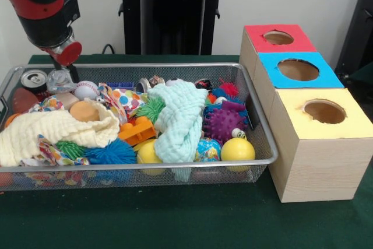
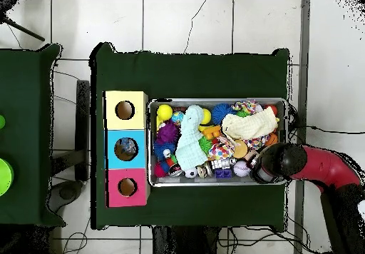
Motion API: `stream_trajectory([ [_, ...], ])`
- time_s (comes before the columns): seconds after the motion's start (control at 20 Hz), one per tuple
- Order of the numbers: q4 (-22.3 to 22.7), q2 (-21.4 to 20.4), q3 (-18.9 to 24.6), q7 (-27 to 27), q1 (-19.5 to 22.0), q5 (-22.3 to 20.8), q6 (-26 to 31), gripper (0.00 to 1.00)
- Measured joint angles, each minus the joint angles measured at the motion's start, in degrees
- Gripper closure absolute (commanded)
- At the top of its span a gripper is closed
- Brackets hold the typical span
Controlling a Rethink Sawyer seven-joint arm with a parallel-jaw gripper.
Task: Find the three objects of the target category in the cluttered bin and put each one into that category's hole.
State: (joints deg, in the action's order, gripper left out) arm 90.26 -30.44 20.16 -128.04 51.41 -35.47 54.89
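The wire-mesh bin (image 1: 175, 166) is full of toys and cloths; it also shows in the overhead view (image 2: 214, 100). One see-through wrinkly bottle (image 1: 59, 80) lies at the bin's far left corner, next to a silver can (image 1: 34, 79). My gripper (image 1: 70, 72) hangs right over this bottle, touching or nearly touching it. It is open and does not grip the bottle. In the overhead view the gripper (image 2: 265, 167) is at the bin's lower right corner, and the arm hides the bottle. No other bottles show.
Three wooden boxes with holes stand beside the bin: red (image 1: 278, 38), blue (image 1: 298, 69) and yellow (image 1: 324, 111). In the bin lie a mint cloth (image 1: 180, 118), a cream cloth (image 1: 52, 132), a purple spiky ball (image 1: 224, 123), a yellow ball (image 1: 237, 150) and a baseball (image 1: 86, 90).
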Motion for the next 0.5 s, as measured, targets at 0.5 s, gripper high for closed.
stream_trajectory([
  [0.5, -0.15, 0.03, 0.17, 0.0, 0.03, -0.02, -0.32, 0.0],
])
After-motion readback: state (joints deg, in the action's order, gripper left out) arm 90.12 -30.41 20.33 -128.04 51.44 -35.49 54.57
